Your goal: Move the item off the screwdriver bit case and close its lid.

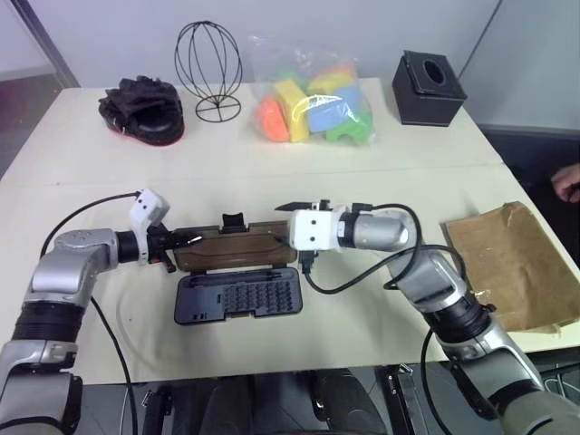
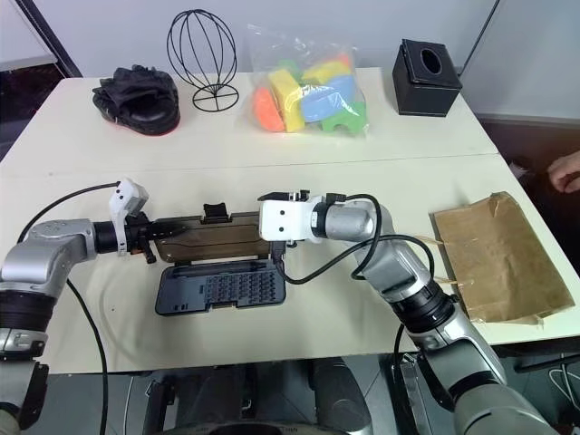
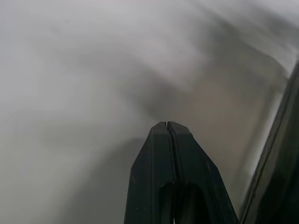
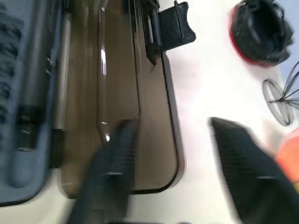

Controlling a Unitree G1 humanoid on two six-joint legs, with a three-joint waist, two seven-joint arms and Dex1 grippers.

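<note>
Nearby, foam-block bag [image 1: 313,104], tissue box [image 1: 428,87], wire stand [image 1: 209,71], clear of case [image 1: 238,295].

Smoky-brown lid [image 1: 237,245], grey-blue tray [image 1: 239,295]

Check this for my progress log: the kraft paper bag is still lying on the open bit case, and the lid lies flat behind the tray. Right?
Not quite. The kraft paper bag is not on the bit case; it lies on the table off to the robot's right, clear of the case, as the left eye view shows. The lid is open behind the tray, but raised at an angle, not flat.
</note>
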